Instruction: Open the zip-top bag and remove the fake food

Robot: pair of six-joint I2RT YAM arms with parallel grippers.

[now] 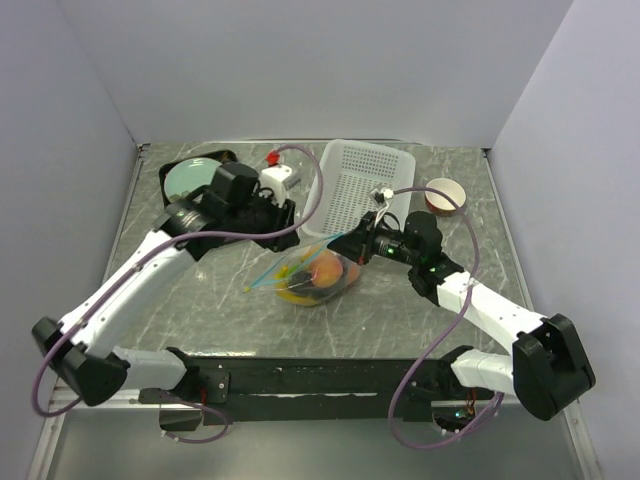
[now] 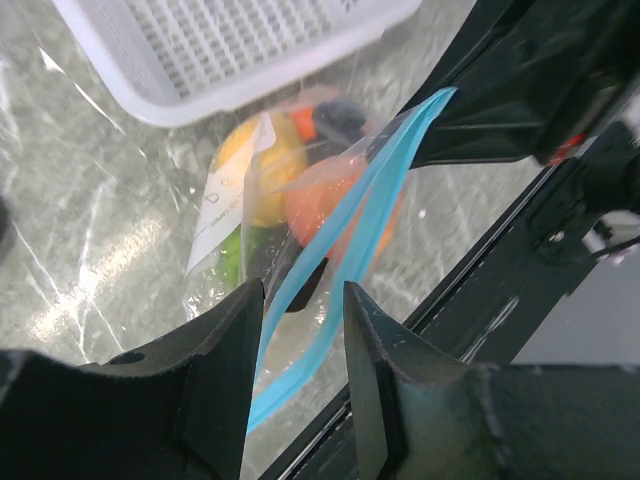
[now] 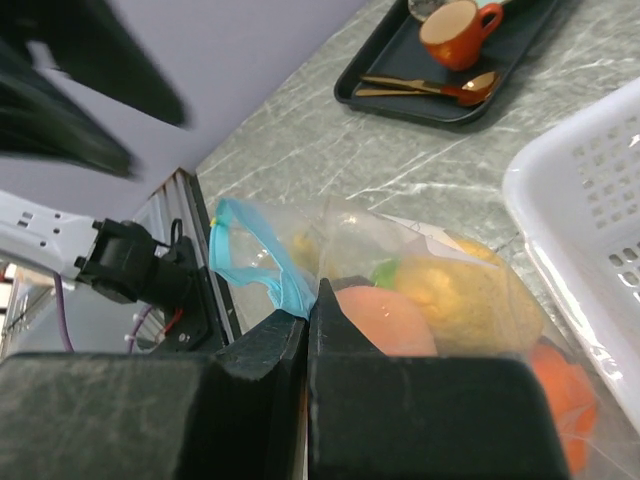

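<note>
A white basket [image 1: 365, 185] stands just beyond the zip-top bag [image 1: 318, 278] at 12 o'clock, a black tray [image 3: 395, 60] at 10 and a small cup [image 1: 443, 195] at 2. The bag lies mid-table, clear and crinkled, with fake food [image 1: 325, 270] bunched inside and its teal strip [image 2: 330, 250] trailing toward 8. The left gripper [image 2: 300, 295] reaches in from 10, jaws spread either side of the strip. The right gripper [image 3: 308, 312] comes from 3, jaws pinching the bag's film.

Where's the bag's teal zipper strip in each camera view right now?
Top external: zipper strip at centre, left of the fruit.
Left wrist: the strip runs diagonally through the middle, between the left end effector fingers.
Right wrist: the strip sits lower left, meeting the shut right end effector.
Shared landmark: white basket.
</note>
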